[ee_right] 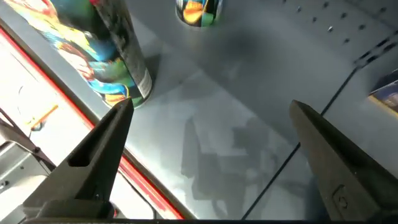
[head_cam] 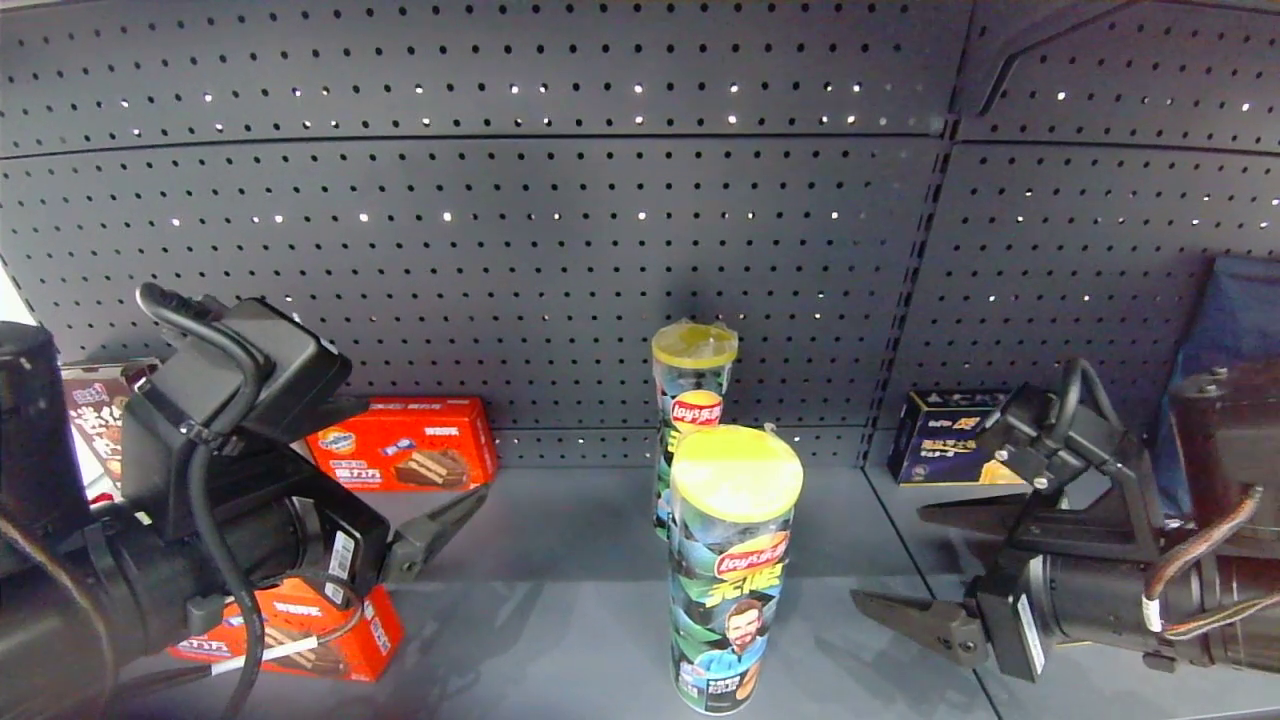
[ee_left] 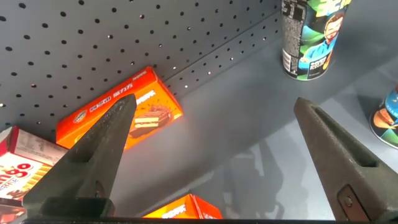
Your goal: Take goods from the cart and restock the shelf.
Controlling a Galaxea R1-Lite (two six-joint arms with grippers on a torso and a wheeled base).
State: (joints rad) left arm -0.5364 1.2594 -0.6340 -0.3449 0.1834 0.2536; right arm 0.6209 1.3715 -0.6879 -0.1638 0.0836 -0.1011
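Both the left gripper (ee_left: 214, 102) and right gripper (head_cam: 888, 556) are hanging open and empty, flanking the near chip can (head_cam: 733, 570) standing on the shelf (head_cam: 560, 600). I'm planning to move the right gripper left toward it, keeping the left gripper still.

Cans: front can (head_cam: 735, 570) stands on the shelf (head_cam: 560, 600), directly before the rear can (head_cam: 692, 400).
Left: rear box (head_cam: 405, 443) at the back wall; front box (head_cam: 300, 635) nearer the edge.
Right: small box (head_cam: 940, 437) at the back wall.
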